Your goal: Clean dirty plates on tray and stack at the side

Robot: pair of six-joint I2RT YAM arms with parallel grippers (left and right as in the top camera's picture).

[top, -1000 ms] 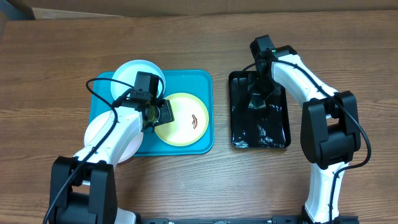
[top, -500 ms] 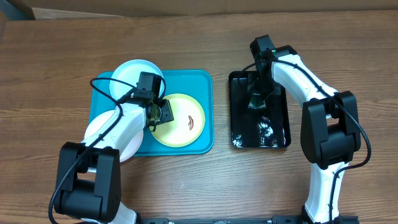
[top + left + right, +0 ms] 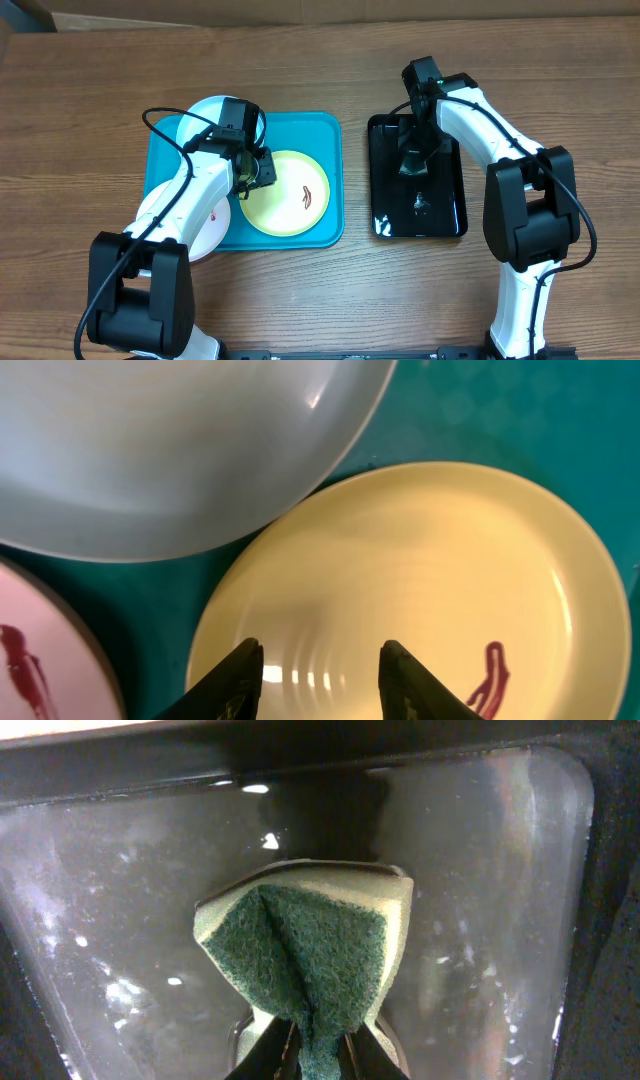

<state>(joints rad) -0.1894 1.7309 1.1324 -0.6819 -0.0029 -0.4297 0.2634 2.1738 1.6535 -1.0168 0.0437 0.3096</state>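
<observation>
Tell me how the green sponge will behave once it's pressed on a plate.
Probably soft and floppy: the green sponge folds into a ridge where the right gripper pinches it. Likely light for its size, being pale foam under a fibrous scrub face. Possibly wet and drippy, since the black tray beneath glistens.

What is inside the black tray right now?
A green sponge, folded and pinched by the right gripper, over the black tray and its wet-looking floor. No other item shows. The floor right beneath the sponge and gripper is covered, so unknown.
</observation>
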